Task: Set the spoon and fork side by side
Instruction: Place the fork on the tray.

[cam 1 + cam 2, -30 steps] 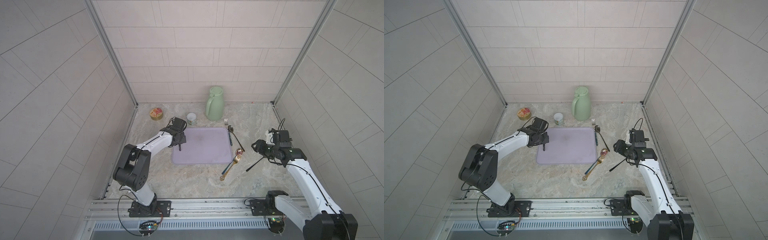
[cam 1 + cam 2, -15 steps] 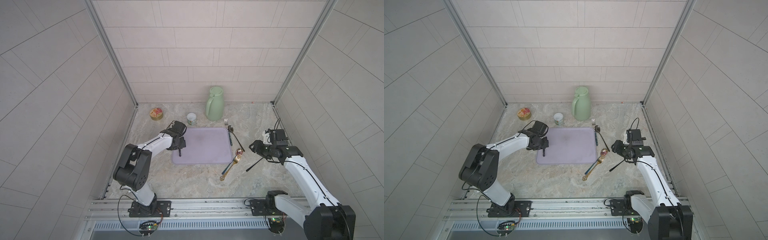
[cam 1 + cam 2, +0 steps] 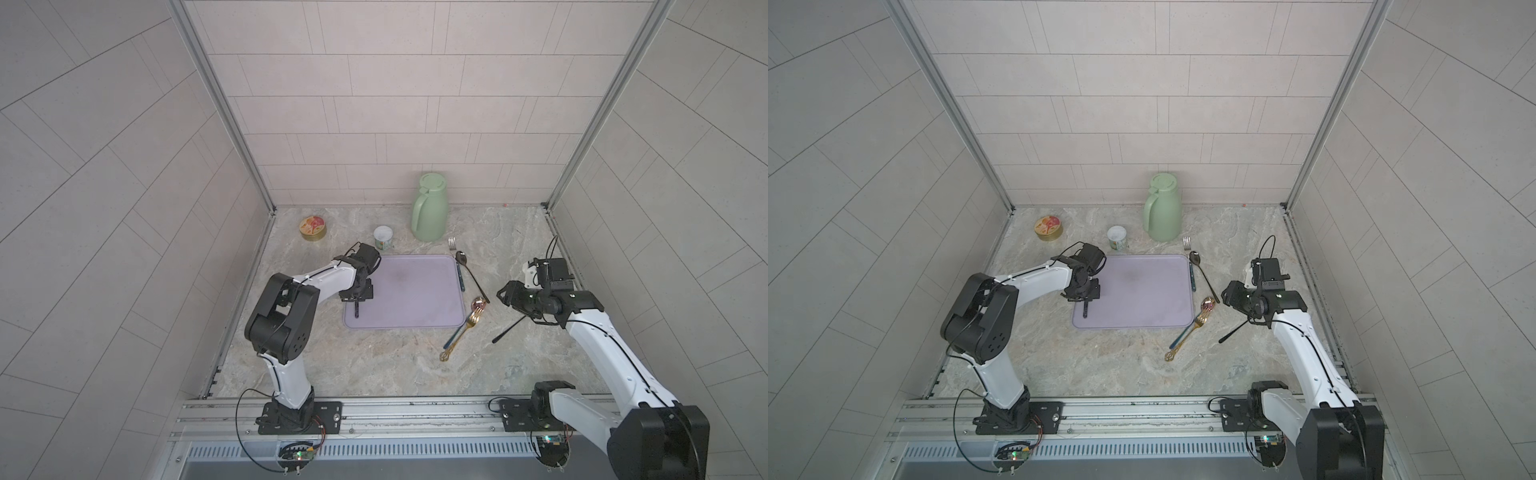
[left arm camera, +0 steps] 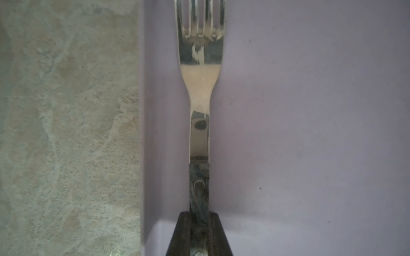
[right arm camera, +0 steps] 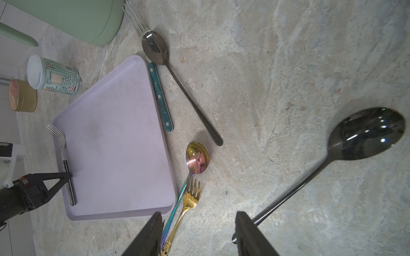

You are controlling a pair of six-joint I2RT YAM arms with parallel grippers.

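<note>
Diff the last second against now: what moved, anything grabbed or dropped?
The left gripper, jaws shut on the fork, drew back toward the robot's base along the left edge of the tray. The right gripper, jaws open and empty, edged slightly toward the tray. Nothing was grabbed or released. The black spoon stayed put.

One lilac tray (image 3: 415,291). Three forks: steel fork (image 5: 63,153), teal-handled fork (image 5: 158,93), gold fork (image 5: 188,199). Three spoons: grey spoon (image 5: 155,47), iridescent spoon (image 5: 197,157), black spoon (image 5: 366,135) at the tray's four o'clock. One green jug (image 3: 430,214) at twelve o'clock, one round tin (image 3: 313,228) at ten, one white-lidded can (image 3: 383,237).
</note>
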